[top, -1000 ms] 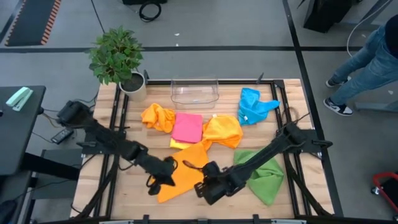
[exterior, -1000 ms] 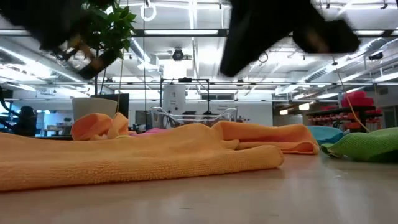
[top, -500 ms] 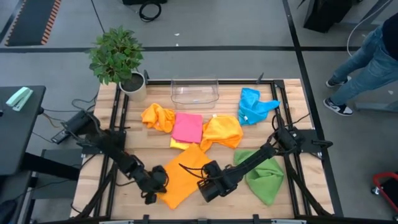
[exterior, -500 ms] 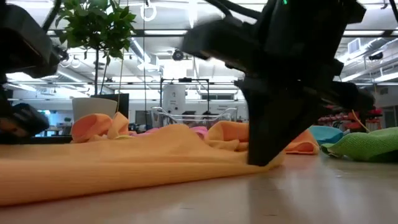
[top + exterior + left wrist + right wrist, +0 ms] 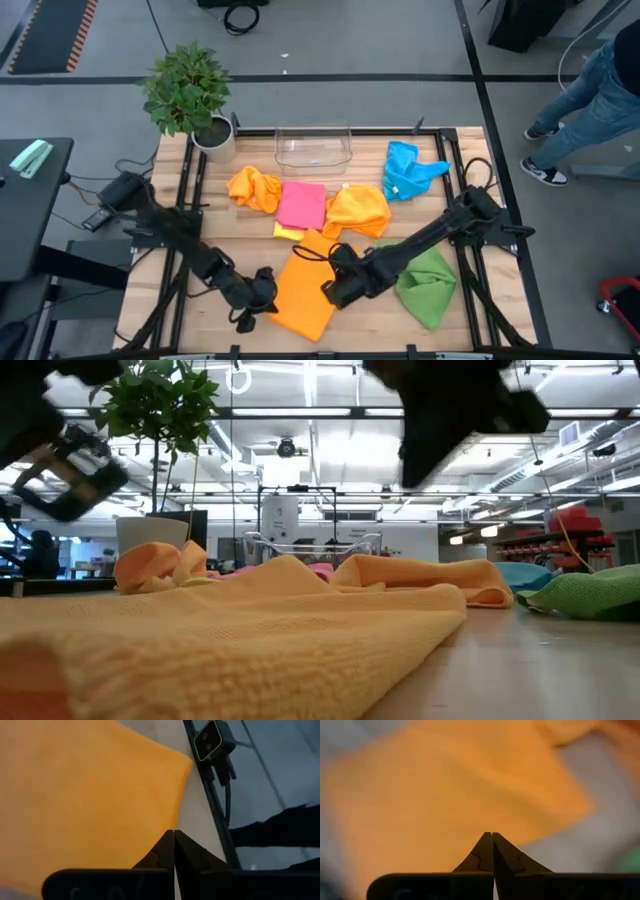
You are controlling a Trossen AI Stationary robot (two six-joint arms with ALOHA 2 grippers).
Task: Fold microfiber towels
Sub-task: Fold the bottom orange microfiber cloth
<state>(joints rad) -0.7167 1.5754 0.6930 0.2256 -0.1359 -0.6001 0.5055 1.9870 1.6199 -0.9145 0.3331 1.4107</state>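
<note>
Orange towel [image 5: 305,290] now doubled over, lower centre of frame. Left gripper [image 5: 262,292] at its left edge, right gripper [image 5: 338,283] at right edge, both clenched, seemingly empty. Cloth soft, limp; pinch corners.

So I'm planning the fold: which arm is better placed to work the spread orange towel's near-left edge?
Probably the left: the left gripper, shut, sits at that edge of the orange microfiber towel; the right gripper, also shut, is at the opposite side.
</note>
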